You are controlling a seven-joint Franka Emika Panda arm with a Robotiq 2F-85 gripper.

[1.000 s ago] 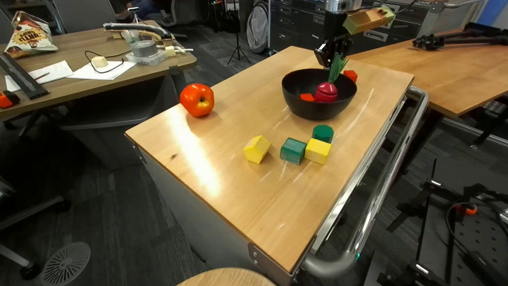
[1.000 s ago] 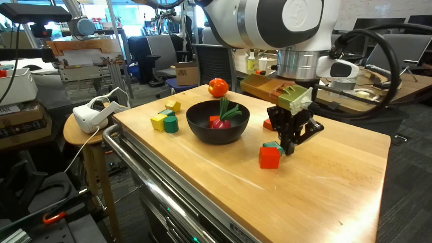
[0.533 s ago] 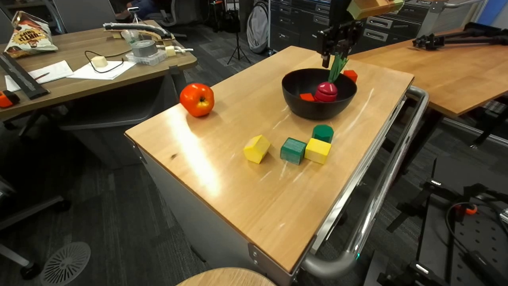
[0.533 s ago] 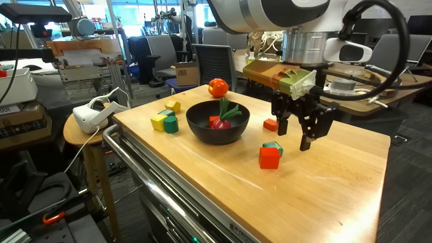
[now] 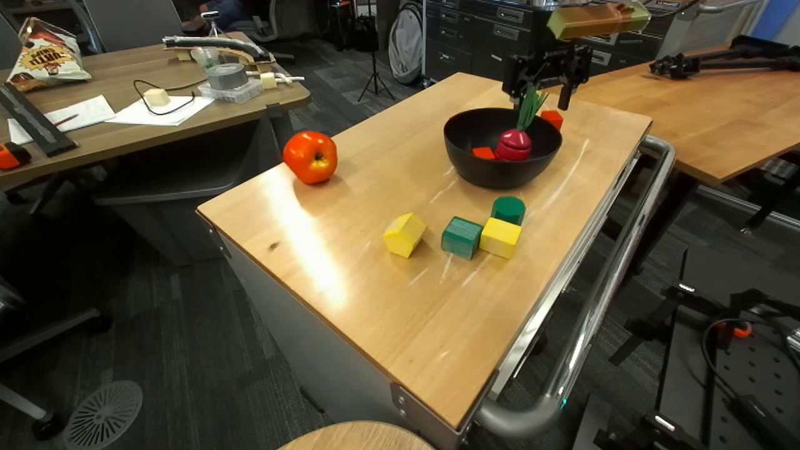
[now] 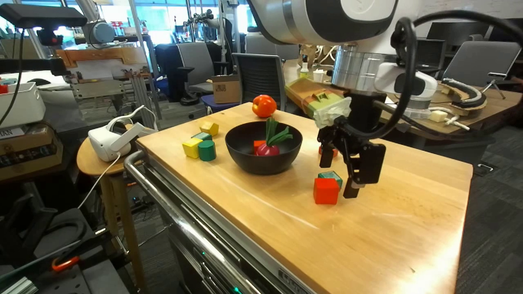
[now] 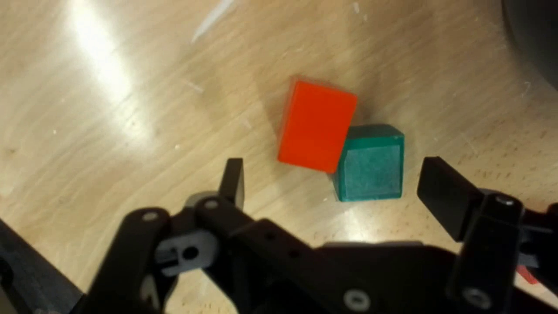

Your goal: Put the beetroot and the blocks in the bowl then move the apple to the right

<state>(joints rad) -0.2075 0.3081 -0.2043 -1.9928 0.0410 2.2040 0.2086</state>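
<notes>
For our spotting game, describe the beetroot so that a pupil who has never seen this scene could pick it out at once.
On the wooden tabletop stands a black bowl. Inside it lie a red block and the beetroot. The beetroot is the round, darker one, topped with green leaves; the block is flat-sided and has none.

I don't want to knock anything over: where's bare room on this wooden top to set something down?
In an exterior view, the wooden top is bare between the yellow and green blocks and its nearest corner, and between the apple and the bowl. It's crowded among those blocks, and near the open jaws, where a red block and green block sit close.
</notes>
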